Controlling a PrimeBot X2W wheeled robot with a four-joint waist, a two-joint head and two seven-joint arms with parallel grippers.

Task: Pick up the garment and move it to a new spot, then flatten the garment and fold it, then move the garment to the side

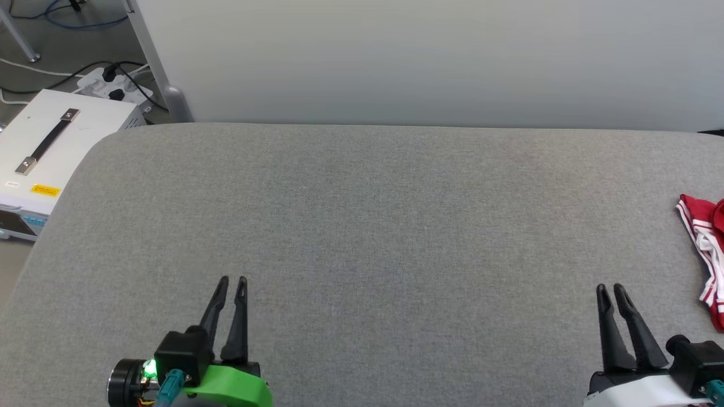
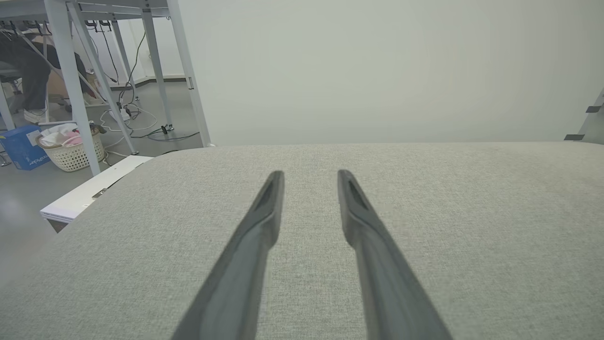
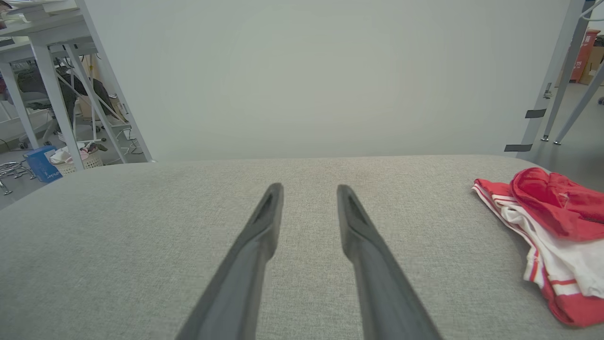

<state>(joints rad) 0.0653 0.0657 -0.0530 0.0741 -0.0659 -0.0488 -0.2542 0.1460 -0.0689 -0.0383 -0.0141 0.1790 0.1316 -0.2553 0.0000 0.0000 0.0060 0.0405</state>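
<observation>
Both arms hover at the near edge of the grey fabric table [image 1: 362,215]. The left gripper [image 1: 233,281] is near left, fingers parted by a narrow gap, nothing between them. The right gripper [image 1: 610,288] is near right, same state: slightly open and empty.

The garment [image 1: 704,237] lies loosely folded at the table's right edge, red fabric bunched over white with striped trim. It is right of and a bit farther than the right gripper, not touching it.

A white equipment case [image 1: 51,147] with a black handle stands off the far-left corner, with a power strip [image 1: 113,85] on the floor beyond it.
</observation>
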